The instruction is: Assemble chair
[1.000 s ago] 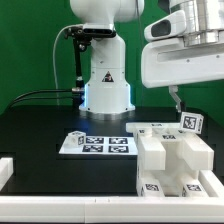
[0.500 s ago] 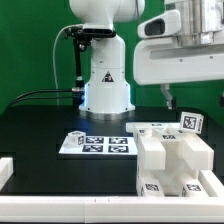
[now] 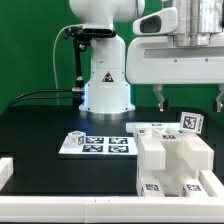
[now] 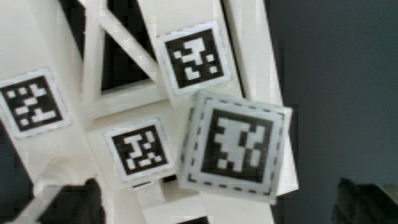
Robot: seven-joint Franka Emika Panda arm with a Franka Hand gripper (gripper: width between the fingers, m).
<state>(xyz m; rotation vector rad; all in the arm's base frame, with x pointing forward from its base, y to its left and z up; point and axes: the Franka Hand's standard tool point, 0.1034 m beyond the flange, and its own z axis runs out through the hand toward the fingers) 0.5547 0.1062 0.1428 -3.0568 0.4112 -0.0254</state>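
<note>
The white two-finger gripper (image 3: 189, 104) hangs empty with its jaws spread wide. The chunky white plastic chair block (image 3: 168, 160) sits just to the exterior view's right of the thin flat white marker board (image 3: 97, 144). The small tagged white piece (image 3: 190, 122) at the block's far end lies straight below the gripper, between the fingers.

Tool (image 3: 190, 104) jaws wide, hanging above chair (image 3: 172, 160) pieces, seemingly apart; marker board (image 3: 97, 144) just beside, on table (image 3: 40, 125).
</note>
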